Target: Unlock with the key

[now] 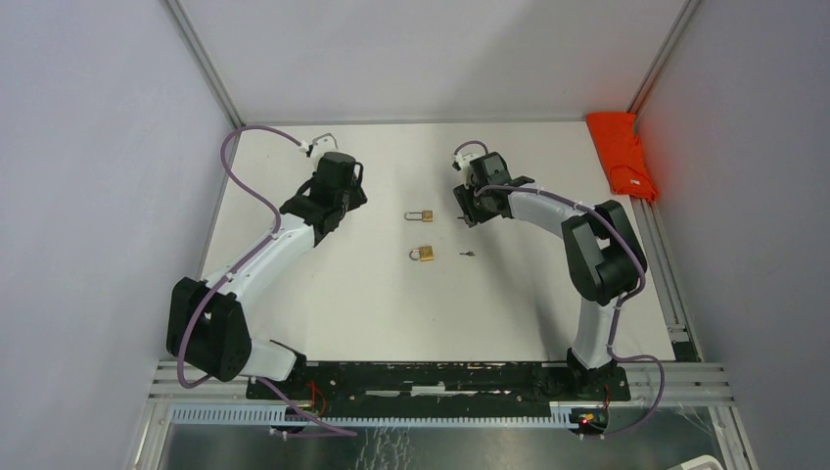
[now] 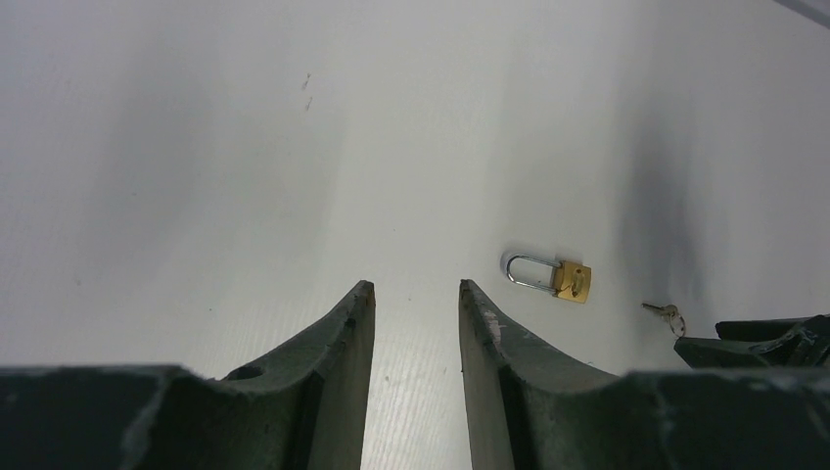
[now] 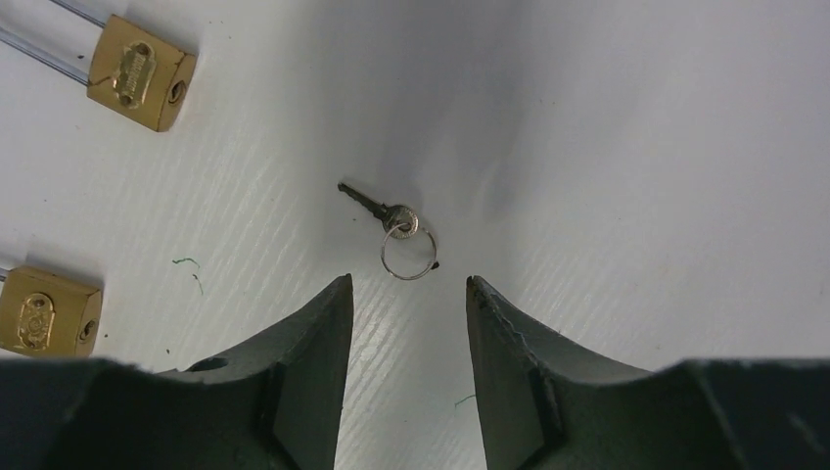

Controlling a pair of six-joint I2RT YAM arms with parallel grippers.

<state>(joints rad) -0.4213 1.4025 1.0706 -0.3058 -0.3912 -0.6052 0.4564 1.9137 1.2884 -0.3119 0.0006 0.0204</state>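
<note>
The little key (image 3: 377, 208) lies flat on the table (image 1: 509, 313), far from every edge, beside the nearer padlock (image 1: 423, 254); it looks light, thin, slippery, best pinched by its round head, the right gripper (image 3: 408, 286) hanging close, parted and empty

No writing, brand or number here can be read.
Looking over the table, I see 2 brass locks with the only marks: the first padlock (image 3: 137, 73) has an oval stamp pressed into its face, and the second padlock (image 3: 49, 311) has a rounder one, but both are too blurred to read. The key (image 3: 382, 211) has nothing legible on its head. The orange cloth (image 1: 619, 152) at the far right edge carries a small dark shape, too small to make out.
</note>
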